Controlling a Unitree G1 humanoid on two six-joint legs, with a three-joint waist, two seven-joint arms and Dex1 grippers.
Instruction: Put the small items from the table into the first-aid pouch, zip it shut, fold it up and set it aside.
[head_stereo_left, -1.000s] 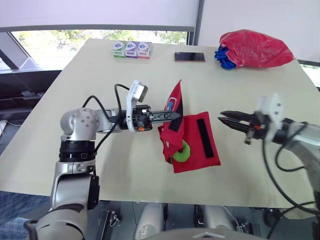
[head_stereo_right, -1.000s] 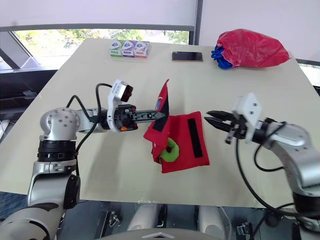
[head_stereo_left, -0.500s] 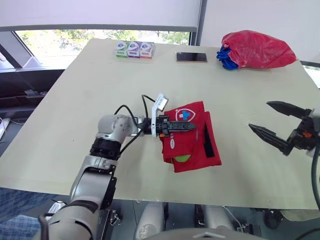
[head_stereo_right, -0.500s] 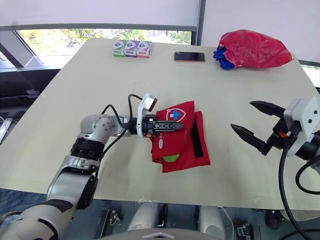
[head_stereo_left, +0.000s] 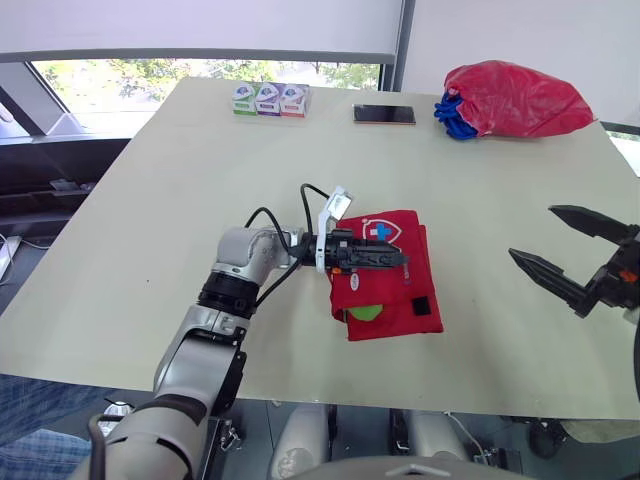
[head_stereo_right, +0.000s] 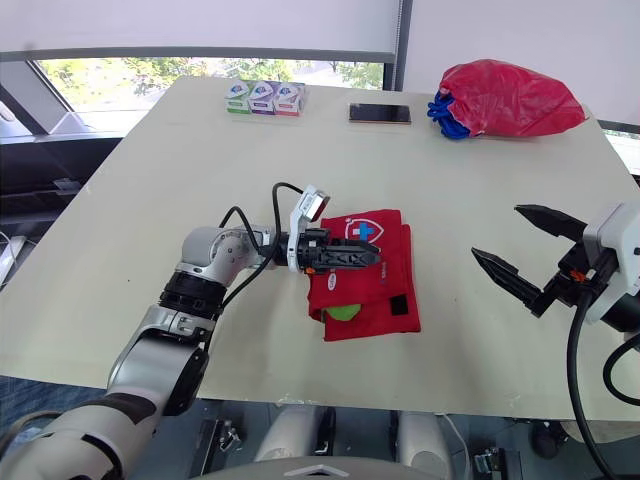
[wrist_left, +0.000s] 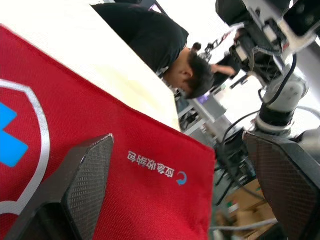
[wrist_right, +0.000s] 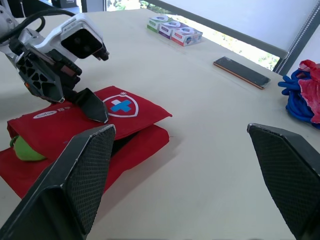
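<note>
The left gripper lay spread open, gripping nothing, on the red fabric first-aid pouch, apparently flattening its folded flap. The right gripper hung wide open, empty, well clear.

Pale beige worktop — beyond its far edge a window shows daylit greenery under a white roller blind; further right along that edge, a dark post and white wall.

The red fabric first-aid pouch is being seen as matt, finely woven cloth; the beige table top as smooth and matt; the red plastic bag as glossy, crinkled.
</note>
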